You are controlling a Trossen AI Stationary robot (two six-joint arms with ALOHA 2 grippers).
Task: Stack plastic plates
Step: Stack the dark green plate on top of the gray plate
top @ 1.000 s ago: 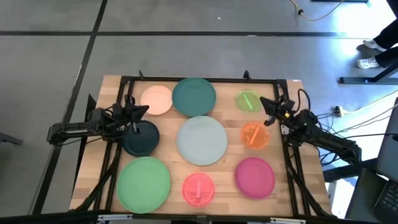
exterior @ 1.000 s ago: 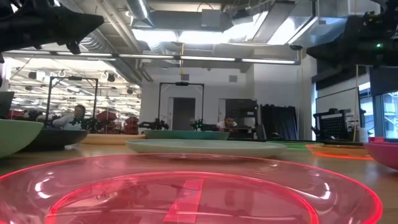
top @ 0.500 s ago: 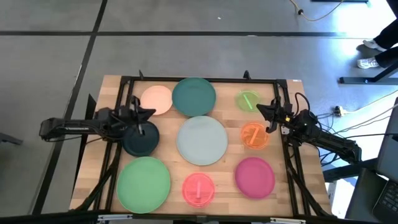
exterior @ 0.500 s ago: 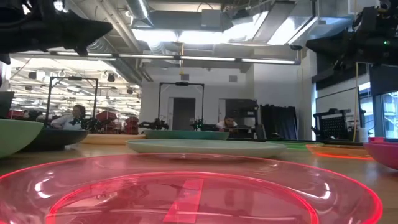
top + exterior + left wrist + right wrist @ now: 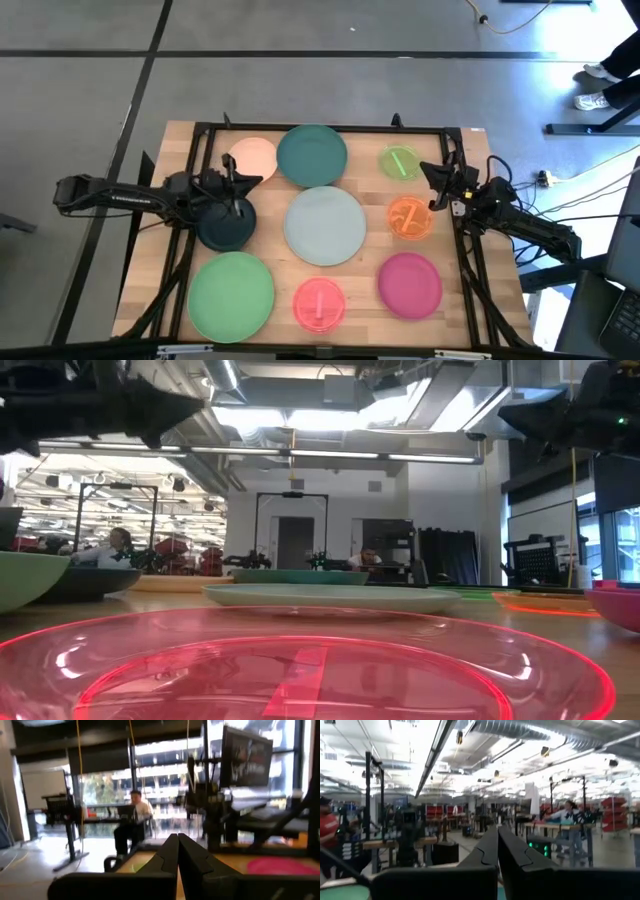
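Observation:
Nine plastic plates lie flat on the wooden table in the high view. They are peach [image 5: 252,160], teal [image 5: 312,155], small green [image 5: 400,162], dark [image 5: 226,224], pale blue [image 5: 325,226], orange [image 5: 408,217], large green [image 5: 231,293], pink [image 5: 319,303] and magenta [image 5: 410,283]. My left gripper [image 5: 248,180] hovers shut above the gap between the peach and dark plates; its fingers meet in its wrist view [image 5: 177,840]. My right gripper [image 5: 424,172], also shut [image 5: 497,832], hangs between the small green and orange plates. Both are raised above the table in the low view.
A black frame [image 5: 320,128] runs around the table's far edge and sides. The pink plate [image 5: 300,670] fills the foreground of the low view. Narrow strips of bare wood separate the plates. People sit at benches in the room beyond the table.
My left gripper has travelled toward the table's right, from the peach plate's near-left edge to near the peach plate's near edge, staying shut and raised. No plate has moved.

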